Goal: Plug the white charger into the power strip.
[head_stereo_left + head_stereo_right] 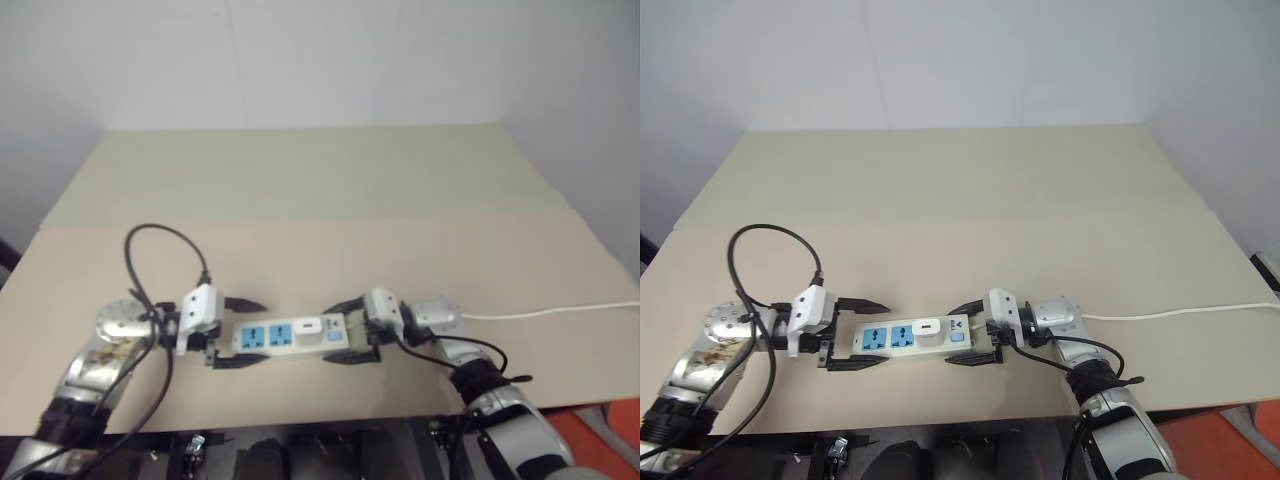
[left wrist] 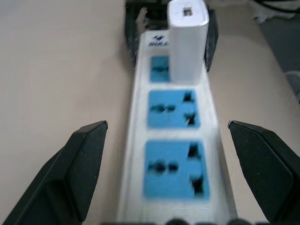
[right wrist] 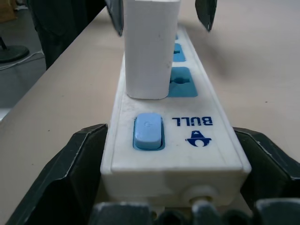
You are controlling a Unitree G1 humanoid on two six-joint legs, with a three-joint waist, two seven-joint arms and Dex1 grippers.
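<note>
The power strip (image 1: 262,338) lies flat near the table's front edge, with a blue switch (image 3: 149,132) at its right end. The white charger (image 1: 308,327) stands upright in the socket nearest that switch; the two blue sockets (image 2: 174,108) to its left are bare. My left gripper (image 1: 243,333) is open, its fingers (image 2: 79,173) straddling the strip's left end with a gap on each side. My right gripper (image 1: 333,334) is open too, straddling the switch end, its fingers (image 3: 79,173) close beside the strip's sides. Neither holds the charger.
The strip's white cord (image 1: 550,312) runs off to the right across the beige table (image 1: 320,200). A black cable (image 1: 160,235) loops above my left wrist. The table's front edge (image 1: 300,418) lies just behind both arms; a white wall stands at the back.
</note>
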